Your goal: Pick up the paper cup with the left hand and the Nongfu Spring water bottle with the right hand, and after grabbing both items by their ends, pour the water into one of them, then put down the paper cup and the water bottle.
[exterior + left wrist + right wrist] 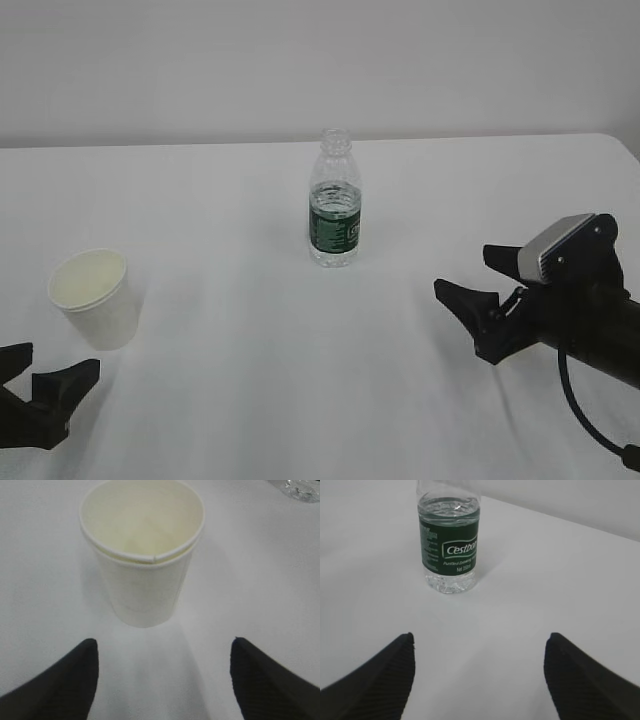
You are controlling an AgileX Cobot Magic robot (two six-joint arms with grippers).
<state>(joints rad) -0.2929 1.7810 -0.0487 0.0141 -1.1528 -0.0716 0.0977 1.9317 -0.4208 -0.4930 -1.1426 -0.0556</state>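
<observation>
The white paper cup stands upright at the left of the table, its cream inside looking empty. My left gripper sits just in front of it, open, with nothing between its black fingers. The C'estbon water bottle stands upright and capless at mid-table, with a dark green label. Water fills it to just above the label. My right gripper is low to the right of the bottle and well short of it, open and empty.
A white table carries everything, and its far edge meets a pale wall. The table's back right corner shows. The bottle's base peeks into the left wrist view's top right corner.
</observation>
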